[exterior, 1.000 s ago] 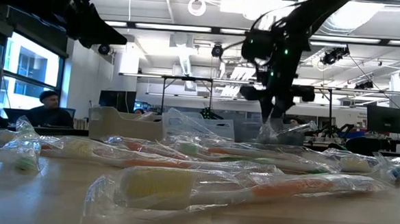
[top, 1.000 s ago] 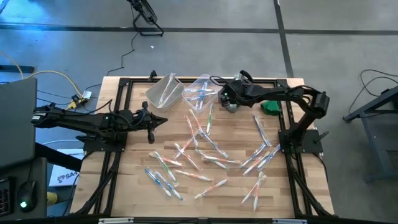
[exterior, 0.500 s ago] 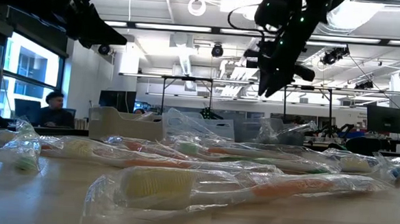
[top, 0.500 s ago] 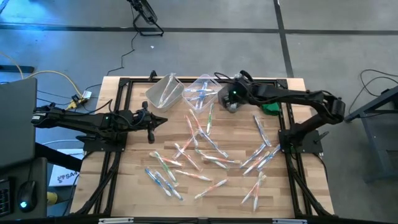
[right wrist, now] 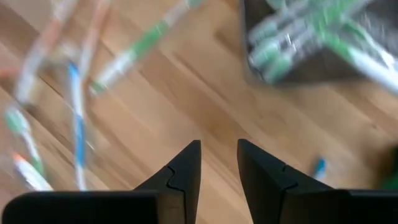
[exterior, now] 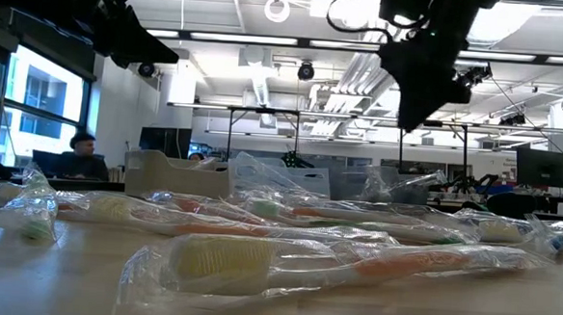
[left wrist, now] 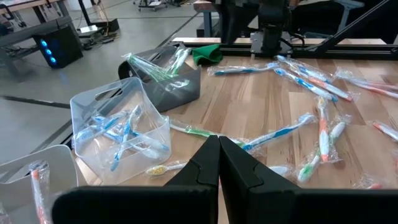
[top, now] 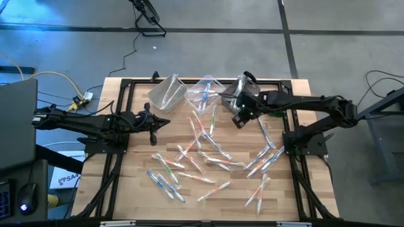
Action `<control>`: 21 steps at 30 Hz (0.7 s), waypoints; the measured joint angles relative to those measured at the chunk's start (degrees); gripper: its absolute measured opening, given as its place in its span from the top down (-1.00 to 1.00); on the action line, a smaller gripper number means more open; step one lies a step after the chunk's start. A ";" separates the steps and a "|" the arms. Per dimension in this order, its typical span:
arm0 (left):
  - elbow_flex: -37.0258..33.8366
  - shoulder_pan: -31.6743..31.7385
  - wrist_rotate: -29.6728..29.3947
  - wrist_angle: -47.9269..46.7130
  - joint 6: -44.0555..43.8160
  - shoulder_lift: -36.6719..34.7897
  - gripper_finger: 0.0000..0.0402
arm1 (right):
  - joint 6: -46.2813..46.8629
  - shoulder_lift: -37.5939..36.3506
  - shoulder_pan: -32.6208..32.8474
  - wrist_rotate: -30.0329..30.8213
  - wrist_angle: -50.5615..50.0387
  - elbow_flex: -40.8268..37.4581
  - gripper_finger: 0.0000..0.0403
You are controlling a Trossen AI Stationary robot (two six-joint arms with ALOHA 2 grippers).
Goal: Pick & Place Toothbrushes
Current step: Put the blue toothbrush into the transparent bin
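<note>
Many wrapped toothbrushes (top: 208, 148) lie flat and scattered on the wooden table. Three bins stand at the far edge: one with orange brushes (top: 165, 93), a clear one with blue brushes (top: 203, 91) and a grey one with green brushes (top: 245, 87). My right gripper (top: 240, 118) hangs open above the table just on the near side of the grey bin (right wrist: 311, 43), pointing steeply down, with nothing between its fingers (right wrist: 186, 165). My left gripper (top: 159, 123) is shut and empty, held up at the table's left side (left wrist: 219, 142).
A small green object (top: 274, 108) lies on the table right of the grey bin. Black frame rails (top: 126, 85) run along the table's left, right and far sides. Bare wood (top: 151, 208) shows near the front left corner. A person (exterior: 81, 157) sits in the room beyond.
My right gripper has risen from the grey bin, come toward the table's near edge and rolled and tipped to point more steeply down. The gap between its fingers shows no change. My left arm has kept still.
</note>
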 joint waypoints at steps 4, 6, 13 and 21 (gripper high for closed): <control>0.00 0.00 0.00 0.00 0.00 0.00 1.00 | -0.02 0.15 0.05 -0.01 -7.13 0.00 0.52; 0.00 -0.02 0.00 0.00 -0.02 0.00 1.00 | 0.00 0.30 0.03 0.05 -9.84 0.00 0.52; 0.01 0.00 0.01 0.02 -0.02 0.00 1.00 | -0.02 0.32 0.05 0.07 -12.31 -0.02 0.52; 0.00 0.00 0.02 0.00 -0.02 0.00 1.00 | -1.29 0.32 0.05 0.19 -12.34 -0.02 0.52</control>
